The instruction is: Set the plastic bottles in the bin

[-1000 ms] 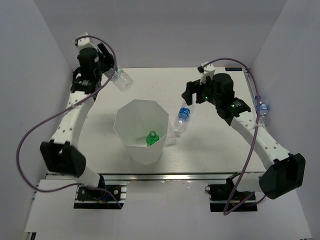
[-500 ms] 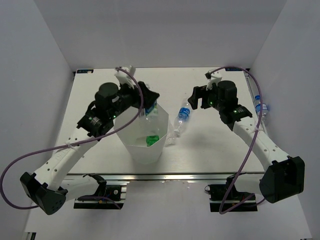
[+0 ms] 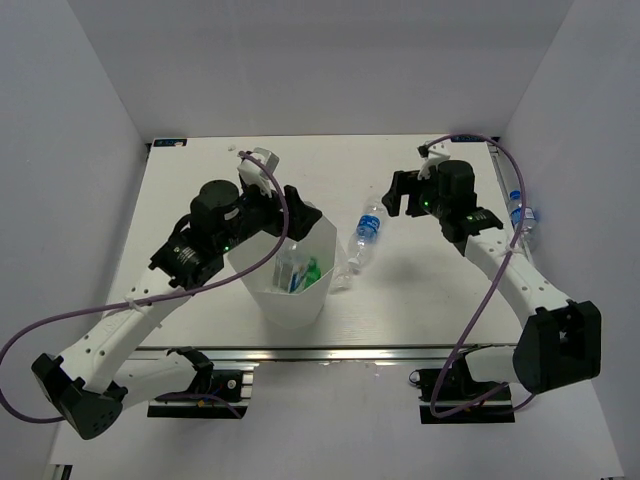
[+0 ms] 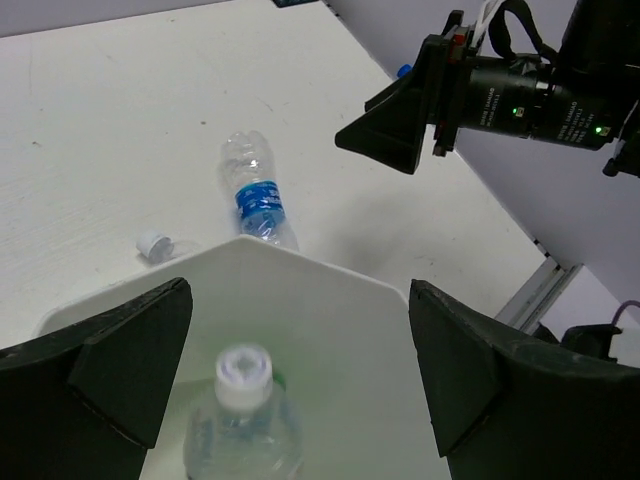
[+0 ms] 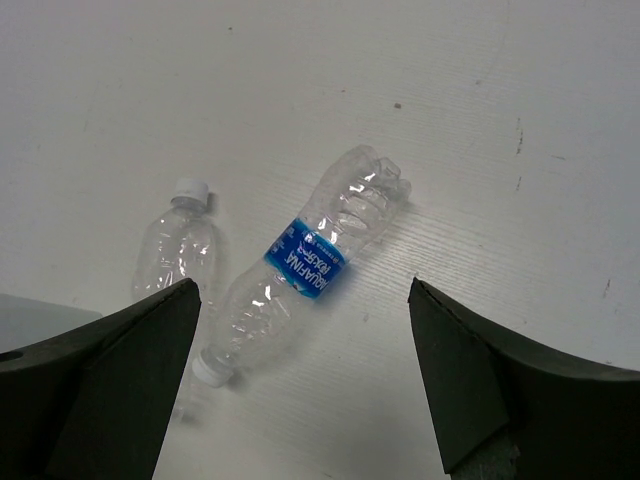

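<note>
The white bin (image 3: 262, 295) stands mid-table. Inside it a clear bottle with a white cap (image 3: 289, 270) stands free beside the green bottle (image 3: 311, 270). My left gripper (image 3: 293, 213) is open and empty over the bin's rim. The left wrist view shows the clear bottle (image 4: 243, 425) below the open jaws, inside the bin wall (image 4: 340, 330). A blue-labelled bottle (image 3: 367, 231) lies right of the bin, with an unlabelled clear bottle (image 3: 345, 272) beside it. My right gripper (image 3: 395, 196) is open above the blue-labelled bottle (image 5: 312, 258) and the clear bottle (image 5: 180, 248).
Another blue-labelled bottle (image 3: 521, 216) sits at the table's right edge by the right arm's cable. White walls close in the table on the left, back and right.
My left arm swung from the back left corner to over the bin, carrying a clear bottle. It opened, and the bottle is now inside the bin. The right gripper barely shifted.
</note>
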### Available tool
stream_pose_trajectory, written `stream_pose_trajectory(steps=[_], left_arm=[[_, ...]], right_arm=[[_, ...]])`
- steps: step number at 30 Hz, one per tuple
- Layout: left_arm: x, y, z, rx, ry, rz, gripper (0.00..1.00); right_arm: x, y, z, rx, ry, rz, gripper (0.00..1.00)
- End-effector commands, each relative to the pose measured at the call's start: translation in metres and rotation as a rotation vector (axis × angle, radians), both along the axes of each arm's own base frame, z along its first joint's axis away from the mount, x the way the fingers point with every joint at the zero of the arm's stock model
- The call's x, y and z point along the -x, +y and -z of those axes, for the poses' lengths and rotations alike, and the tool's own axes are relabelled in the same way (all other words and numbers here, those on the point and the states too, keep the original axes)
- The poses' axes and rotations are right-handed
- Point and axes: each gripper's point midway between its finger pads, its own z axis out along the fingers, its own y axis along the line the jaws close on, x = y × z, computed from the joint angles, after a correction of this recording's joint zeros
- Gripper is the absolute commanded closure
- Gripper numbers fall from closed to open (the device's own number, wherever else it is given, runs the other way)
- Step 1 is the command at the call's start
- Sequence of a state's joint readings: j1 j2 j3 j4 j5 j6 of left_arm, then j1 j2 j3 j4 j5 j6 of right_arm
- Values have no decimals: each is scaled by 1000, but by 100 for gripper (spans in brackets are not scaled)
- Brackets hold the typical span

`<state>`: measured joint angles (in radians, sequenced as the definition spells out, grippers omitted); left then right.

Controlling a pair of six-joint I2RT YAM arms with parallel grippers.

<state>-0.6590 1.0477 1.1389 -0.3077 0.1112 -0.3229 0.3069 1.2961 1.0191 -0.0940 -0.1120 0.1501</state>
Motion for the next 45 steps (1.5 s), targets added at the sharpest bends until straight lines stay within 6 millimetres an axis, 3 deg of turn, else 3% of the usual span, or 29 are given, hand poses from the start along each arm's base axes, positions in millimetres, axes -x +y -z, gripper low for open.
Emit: stream_pose_trajectory(steps=[1, 5, 9, 10, 11, 12, 13, 15, 16, 17, 18, 19, 20, 23, 24, 25, 26, 29, 31, 32, 33, 35, 36, 38, 39, 40, 41, 44, 45], left_arm=[[-7, 8, -10, -20, -25, -55, 2], [-25, 41, -36, -11, -81, -266, 2], [-58, 95, -47, -43, -109, -629, 2], [-66, 107, -45, -65, -93, -687, 2], [-78, 110, -36, -78, -62, -713, 2], [-91, 124, -38, -55, -46, -722, 2], [-100, 132, -35, -37, -27, -724, 2], [-120, 149, -19, -9, 30, -766, 2], [-129, 173, -7, -10, 55, -833, 2], [-134, 180, 1, 10, 85, -852, 2], [-141, 187, 14, 18, 122, -857, 2], [-146, 200, 29, 40, 163, -851, 2], [-149, 207, 36, 67, 191, -870, 2], [-146, 236, 66, 42, 247, -988, 2], [-142, 241, 70, 36, 260, -1012, 2], [-137, 244, 67, 43, 250, -1026, 2], [-132, 244, 77, 36, 261, -1027, 2], [-124, 243, 75, 59, 235, -1012, 2], [-119, 242, 79, 61, 245, -1006, 2], [-117, 242, 80, 70, 247, -1013, 2], [-115, 243, 89, 59, 265, -1021, 2], [-114, 242, 95, 58, 278, -1019, 2], [-113, 242, 98, 55, 282, -1017, 2], [-113, 241, 98, 54, 280, -1005, 2], [-112, 241, 96, 57, 271, -1002, 2], [-111, 241, 95, 59, 265, -1000, 2], [-110, 240, 94, 57, 257, -995, 2], [-106, 243, 92, 56, 239, -1004, 2], [-105, 244, 93, 51, 242, -1010, 2]], right_arm=[[-15, 3, -11, -16, -23, 10, 11], [-21, 8, 10, -27, 51, 38, 11], [-31, 24, 38, -42, 154, 109, 11], [-35, 26, 58, -28, 208, 141, 11], [-41, 28, 62, -40, 227, 173, 11], [-42, 34, 83, -55, 294, 194, 11], [-44, 38, 90, -58, 318, 198, 11], [-52, 49, 99, -33, 315, 213, 11], [-54, 51, 122, -5, 355, 234, 11], [-50, 46, 140, 32, 411, 278, 11], [-60, 45, 136, 45, 406, 326, 11], [-58, 41, 156, 79, 448, 357, 11], [-59, 38, 161, 85, 453, 392, 13], [-66, 34, 172, 104, 414, 411, 44], [-70, 31, 165, 114, 393, 419, 57], [-74, 31, 156, 111, 370, 421, 64], [-79, 30, 144, 129, 335, 403, 70], [-103, 33, 50, 93, 116, 362, 75], [-102, 51, -42, 24, -94, 203, 75], [-96, 60, -74, -20, -167, 135, 74], [-73, 74, -124, -92, -272, -2, 75], [-50, 91, -183, -179, -419, -135, 75], [-27, 108, -205, -208, -457, -261, 74], [-1, 126, -234, -219, -510, -397, 73], [30, 152, -238, -241, -515, -554, 72], [46, 164, -241, -229, -541, -633, 71], [78, 189, -240, -243, -539, -753, 69], [124, 224, -229, -222, -554, -901, 56], [130, 229, -220, -221, -534, -922, 53]])
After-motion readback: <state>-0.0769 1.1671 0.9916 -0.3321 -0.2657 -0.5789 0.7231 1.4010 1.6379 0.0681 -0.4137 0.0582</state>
